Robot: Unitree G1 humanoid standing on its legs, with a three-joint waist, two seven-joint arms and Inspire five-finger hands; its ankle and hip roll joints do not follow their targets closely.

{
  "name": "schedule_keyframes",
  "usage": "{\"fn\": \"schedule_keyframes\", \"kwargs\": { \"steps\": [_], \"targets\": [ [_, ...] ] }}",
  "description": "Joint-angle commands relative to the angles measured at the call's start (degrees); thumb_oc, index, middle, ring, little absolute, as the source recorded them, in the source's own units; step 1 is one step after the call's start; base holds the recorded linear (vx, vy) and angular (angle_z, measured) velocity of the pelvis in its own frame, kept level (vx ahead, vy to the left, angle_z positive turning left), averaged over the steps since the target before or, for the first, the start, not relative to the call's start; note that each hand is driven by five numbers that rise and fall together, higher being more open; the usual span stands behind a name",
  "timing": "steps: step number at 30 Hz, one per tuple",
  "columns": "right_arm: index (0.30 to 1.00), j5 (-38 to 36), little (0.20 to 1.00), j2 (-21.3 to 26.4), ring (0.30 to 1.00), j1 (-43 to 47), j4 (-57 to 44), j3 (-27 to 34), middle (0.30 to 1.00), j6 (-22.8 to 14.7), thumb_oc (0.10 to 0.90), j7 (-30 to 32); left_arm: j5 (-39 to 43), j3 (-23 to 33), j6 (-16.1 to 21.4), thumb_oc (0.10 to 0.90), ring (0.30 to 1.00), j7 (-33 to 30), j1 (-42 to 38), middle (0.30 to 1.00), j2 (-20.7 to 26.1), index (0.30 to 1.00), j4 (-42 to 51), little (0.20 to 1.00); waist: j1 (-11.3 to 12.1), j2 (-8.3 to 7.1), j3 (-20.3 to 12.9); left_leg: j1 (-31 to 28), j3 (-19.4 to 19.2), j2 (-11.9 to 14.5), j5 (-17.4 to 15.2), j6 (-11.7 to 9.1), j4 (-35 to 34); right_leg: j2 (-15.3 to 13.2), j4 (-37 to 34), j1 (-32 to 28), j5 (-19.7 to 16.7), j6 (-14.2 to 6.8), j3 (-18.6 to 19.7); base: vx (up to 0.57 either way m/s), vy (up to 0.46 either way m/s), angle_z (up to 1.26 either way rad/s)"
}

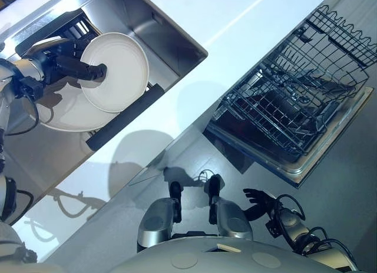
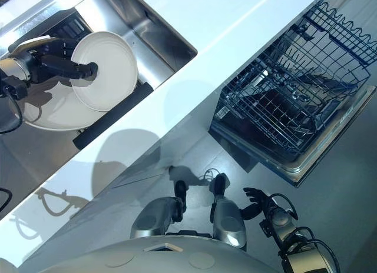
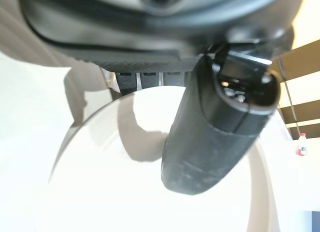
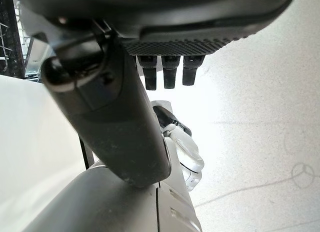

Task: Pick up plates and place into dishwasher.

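White plate (image 1: 118, 70) in sink, left hand (image 1: 65, 58) fingers closing around it; right hand (image 1: 259, 203) fingers relaxed.

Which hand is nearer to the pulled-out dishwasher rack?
Right. The right hand hangs open just below the dishwasher rack over the floor, while the left hand is across the counter at the sink, about to grasp a white plate.

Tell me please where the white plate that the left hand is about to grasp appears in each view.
Left eye view: plate upper left, over the sink, between the left hand's open fingers and thumb.
Right eye view: upper left.
Left wrist view: lower centre, behind the thumb.
Right wrist view: not in it.
Shared landmark: the thumb on the plate's face.
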State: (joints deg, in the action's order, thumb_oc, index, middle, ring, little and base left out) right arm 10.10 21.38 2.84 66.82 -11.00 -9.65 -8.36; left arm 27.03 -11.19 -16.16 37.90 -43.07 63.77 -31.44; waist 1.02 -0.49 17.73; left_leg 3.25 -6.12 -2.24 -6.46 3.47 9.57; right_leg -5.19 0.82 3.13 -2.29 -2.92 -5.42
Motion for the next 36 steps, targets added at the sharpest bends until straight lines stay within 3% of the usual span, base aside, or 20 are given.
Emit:
{"fn": "schedule_keyframes", "kwargs": {
  "steps": [1, 8, 12, 16, 19, 23, 27, 30, 33, 36],
  "targets": [
    [0.9, -1.9, 0.9, 3.1, 0.9, -1.3, 1.0, 2.3, 0.9, -1.1, 0.8, -0.6, 5.9, -0.4, 2.8, 0.1, 0.3, 5.2, 3.6, 0.3, 0.0, 0.3, 10.1, 0.2, -0.4, 3.28, -6.1, -0.6, 0.6, -3.4, -1.8, 0.7, -1.9, -0.2, 6.8, 0.7, 6.9, -4.5, -0.9, 0.0, -0.07, 0.03],
    [0.9, -2.5, 0.9, 2.1, 0.9, -1.7, 0.8, 1.4, 0.9, -2.5, 0.8, 0.0, 6.9, 2.5, 10.3, 0.1, 0.3, -3.4, 4.7, 0.3, -0.5, 0.3, 14.4, 0.2, 0.3, 3.59, -7.9, -2.7, 2.1, -3.0, -0.6, 0.3, -5.3, 0.8, 7.1, -0.5, 8.3, -3.7, -2.2, -0.01, -0.1, 0.06],
    [0.9, -5.2, 0.9, 2.0, 0.9, -2.1, -0.7, 1.5, 0.9, -5.5, 0.8, 1.3, 3.4, 4.3, 16.5, 0.1, 0.3, -10.2, 5.2, 0.3, -0.6, 0.3, 16.4, 0.2, 0.4, 3.86, -8.5, -3.8, 2.7, -2.5, 0.6, -0.2, -8.1, 1.7, 6.5, -1.2, 8.7, -3.1, -2.9, -0.02, -0.118, 0.05],
    [0.9, -9.3, 0.9, 1.6, 0.9, -3.2, -7.6, 2.4, 0.9, -9.1, 0.8, 4.8, 1.1, 7.1, 22.6, 0.1, 0.3, -18.9, 5.9, 0.3, -1.5, 0.3, 17.3, 0.2, -0.2, 4.15, -9.2, -4.8, 3.4, -2.0, 2.1, -1.1, -10.8, 2.7, 5.6, -2.1, 9.1, -2.5, -3.2, -0.02, -0.117, 0.02],
    [0.9, -8.4, 0.9, 1.9, 0.9, -4.5, -15.7, 3.1, 0.9, -10.8, 0.8, 8.9, -3.0, 9.1, 27.2, 0.1, 0.3, -25.7, 6.9, 0.3, -1.7, 0.3, 17.0, 0.2, -1.0, 4.28, -9.8, -5.2, 3.3, -1.7, 2.6, -1.4, -11.6, 3.2, 5.1, -2.5, 9.3, -2.0, -3.1, -0.02, -0.061, -0.05],
    [0.9, -7.7, 0.9, 2.3, 0.9, -6.0, -27.8, 3.5, 0.9, -10.8, 0.8, 12.6, -6.2, 11.5, 32.5, 0.1, 0.3, -35.1, 8.5, 0.3, -1.4, 0.3, 16.2, 0.2, -2.1, 4.24, -10.3, -5.7, 3.0, -1.3, 2.7, -1.5, -12.0, 3.7, 4.7, -3.0, 9.8, -1.5, -2.8, -0.02, -0.039, -0.06],
    [0.9, -17.6, 0.9, 0.8, 0.9, -7.7, -40.2, 5.2, 0.9, -9.3, 0.8, 6.8, -6.4, 16.1, 37.5, 0.1, 0.3, -42.4, 12.3, 0.3, -2.5, 0.3, 16.2, 0.2, -3.1, 4.19, -10.7, -6.5, 2.5, -0.8, 2.5, -1.7, -12.3, 3.9, 4.4, -3.8, 10.3, -1.0, -2.7, -0.03, -0.039, -0.07],
    [0.9, -34.5, 0.9, -2.1, 0.9, -8.6, -45.5, 6.9, 0.9, -7.5, 0.8, -1.7, -3.9, 19.0, 39.7, 0.1, 0.3, -45.8, 14.3, 0.3, -3.8, 0.3, 16.3, 0.2, -3.7, 4.13, -11.0, -7.1, 2.1, -0.5, 2.4, -1.9, -12.6, 4.0, 4.3, -4.3, 10.8, -0.8, -2.7, -0.03, -0.041, -0.03],
    [0.9, -47.5, 0.9, -6.3, 0.9, -9.0, -53.5, 9.5, 0.9, -2.5, 0.8, -6.9, -2.9, 20.7, 41.9, 0.1, 0.3, -48.4, 15.7, 0.3, -6.6, 0.3, 15.7, 0.2, -4.7, 4.23, -11.6, -7.7, 1.2, 0.0, 2.4, -2.1, -12.9, 4.1, 4.2, -4.5, 11.1, -0.6, -2.7, -0.03, -0.032, -0.01],
    [0.9, -52.4, 0.9, -7.9, 0.9, -9.3, -59.1, 11.4, 0.9, 0.2, 0.8, -7.6, -4.1, 21.3, 43.0, 0.1, 0.3, -50.9, 17.5, 0.3, -8.2, 0.3, 17.3, 0.2, -5.4, 4.3, -11.8, -8.0, 0.7, 0.3, 2.5, -2.2, -13.2, 4.3, 4.1, -4.6, 11.2, -0.5, -2.5, -0.03, -0.011, -0.12]
  ]
}}
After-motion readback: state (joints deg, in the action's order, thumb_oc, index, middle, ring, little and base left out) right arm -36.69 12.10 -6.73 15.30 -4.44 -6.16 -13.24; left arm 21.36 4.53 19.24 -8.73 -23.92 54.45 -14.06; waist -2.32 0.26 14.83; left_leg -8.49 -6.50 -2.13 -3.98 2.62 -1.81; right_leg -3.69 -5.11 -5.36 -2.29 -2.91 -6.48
